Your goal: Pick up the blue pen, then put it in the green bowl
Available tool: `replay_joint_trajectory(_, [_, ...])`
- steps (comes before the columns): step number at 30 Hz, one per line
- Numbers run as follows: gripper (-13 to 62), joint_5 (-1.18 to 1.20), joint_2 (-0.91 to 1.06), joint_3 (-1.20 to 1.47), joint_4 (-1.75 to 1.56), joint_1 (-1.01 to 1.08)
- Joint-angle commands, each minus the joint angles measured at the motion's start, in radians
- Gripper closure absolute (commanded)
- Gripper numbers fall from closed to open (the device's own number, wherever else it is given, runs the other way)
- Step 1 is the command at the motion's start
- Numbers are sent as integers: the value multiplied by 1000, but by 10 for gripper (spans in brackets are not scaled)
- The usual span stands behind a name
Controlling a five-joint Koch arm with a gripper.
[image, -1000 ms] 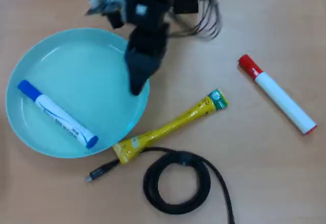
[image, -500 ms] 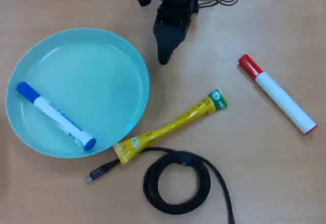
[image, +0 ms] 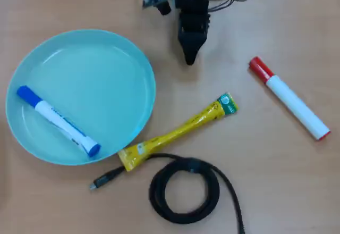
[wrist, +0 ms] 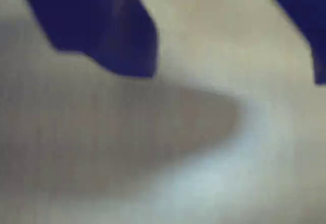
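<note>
Overhead view: blue pen (image: 57, 120) lies inside the green bowl (image: 135, 58), long axis running 10 to 4 o'clock, at about 8 o'clock from the gripper (image: 189, 58), which holds nothing; jaw opening cannot be told

Light wooden tabletop (image: 276, 181), smooth grain, even soft light, faint shadows

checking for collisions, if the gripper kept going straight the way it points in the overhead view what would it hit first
The gripper points down the overhead view, so it would probably meet the yellow sachet first, then the black cable coil. Its height above the table is unclear.
</note>
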Motion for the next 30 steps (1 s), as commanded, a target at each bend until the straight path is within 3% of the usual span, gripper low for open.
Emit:
replay_joint_trajectory(1, [176,12,101,52,-190,2])
replay_joint_trajectory(5, [209,9,101,190,-385,11])
replay_joint_trajectory(12, [373,14,103,337,-627,11])
replay_joint_trajectory(16, [396,14,101,457,-735,11])
replay_joint_trajectory(26, [548,8,98,472,-735,18])
replay_joint_trajectory(30, [555,12,98,471,-715,25])
